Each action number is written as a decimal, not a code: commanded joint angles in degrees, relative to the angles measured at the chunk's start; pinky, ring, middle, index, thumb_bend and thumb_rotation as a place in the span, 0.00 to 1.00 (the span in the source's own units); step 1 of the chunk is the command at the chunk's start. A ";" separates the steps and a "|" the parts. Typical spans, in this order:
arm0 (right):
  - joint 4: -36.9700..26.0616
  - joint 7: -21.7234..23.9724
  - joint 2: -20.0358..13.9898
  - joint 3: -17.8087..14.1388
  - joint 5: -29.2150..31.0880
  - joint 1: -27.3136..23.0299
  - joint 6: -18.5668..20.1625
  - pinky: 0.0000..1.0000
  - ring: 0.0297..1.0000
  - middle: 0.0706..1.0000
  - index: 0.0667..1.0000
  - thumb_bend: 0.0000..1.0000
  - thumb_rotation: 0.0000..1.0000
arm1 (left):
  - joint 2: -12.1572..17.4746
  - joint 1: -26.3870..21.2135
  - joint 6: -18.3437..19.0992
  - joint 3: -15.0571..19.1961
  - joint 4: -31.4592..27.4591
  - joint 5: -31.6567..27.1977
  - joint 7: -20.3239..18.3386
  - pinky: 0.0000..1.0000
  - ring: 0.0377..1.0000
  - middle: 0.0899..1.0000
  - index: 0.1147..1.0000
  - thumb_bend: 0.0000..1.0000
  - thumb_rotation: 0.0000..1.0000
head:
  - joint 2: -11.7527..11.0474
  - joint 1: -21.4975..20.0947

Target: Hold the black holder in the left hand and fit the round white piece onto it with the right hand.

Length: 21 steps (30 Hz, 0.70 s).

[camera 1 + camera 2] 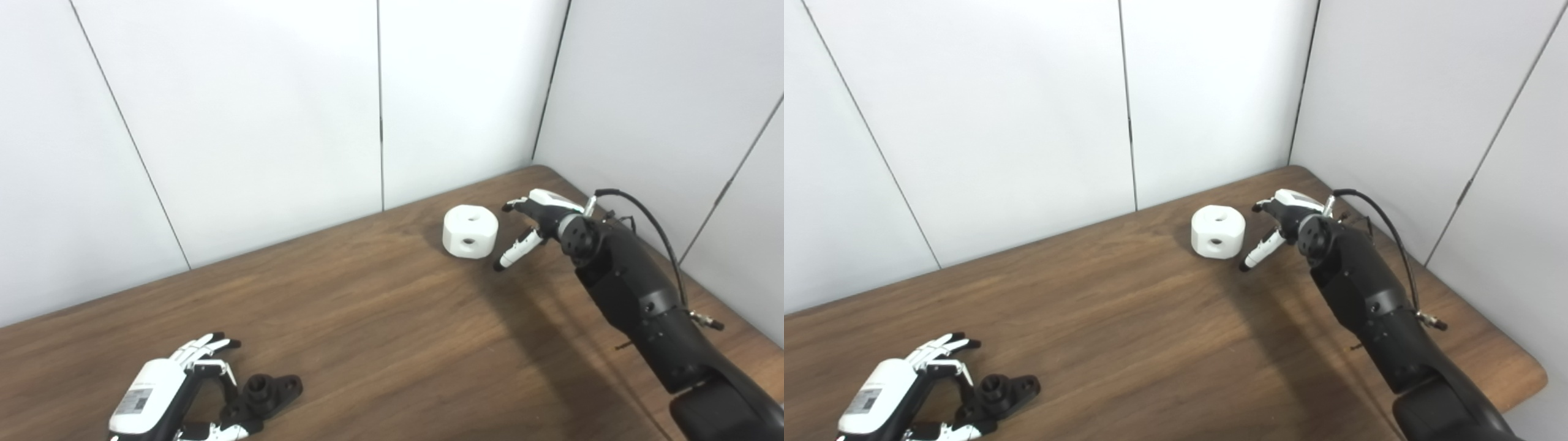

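On wood-grain table (380, 318) cornered by white wall panels (257, 122), both hands' fingers spread, empty.

The black holder (264, 395) lies flat on the table's near left, by my left hand (165, 392). The round white piece (470, 231), holes on top and side, sits far right.

The tabletop (380, 318) is dark wood-grain with a soft sheen. The round white piece (470, 231) looks like smooth matt plastic. The black holder (264, 395) seems matt plastic. Wall panels (245, 122) are smooth, matt white.
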 commanded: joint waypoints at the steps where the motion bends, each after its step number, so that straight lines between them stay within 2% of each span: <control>1: -0.61 1.17 1.22 0.65 0.70 -2.06 -0.09 0.80 0.98 1.00 0.91 0.92 0.28 | 2.15 4.71 3.77 -1.21 2.80 2.65 -4.51 0.89 0.90 0.82 0.42 0.52 0.05 | 0.13 0.00; 21: -1.16 3.31 3.22 3.65 -0.03 -3.56 -0.10 0.77 0.98 1.00 0.93 0.98 0.33 | 1.79 4.92 4.94 -1.02 1.29 2.63 -5.70 0.87 0.89 0.81 0.42 0.52 0.05 | 0.84 0.14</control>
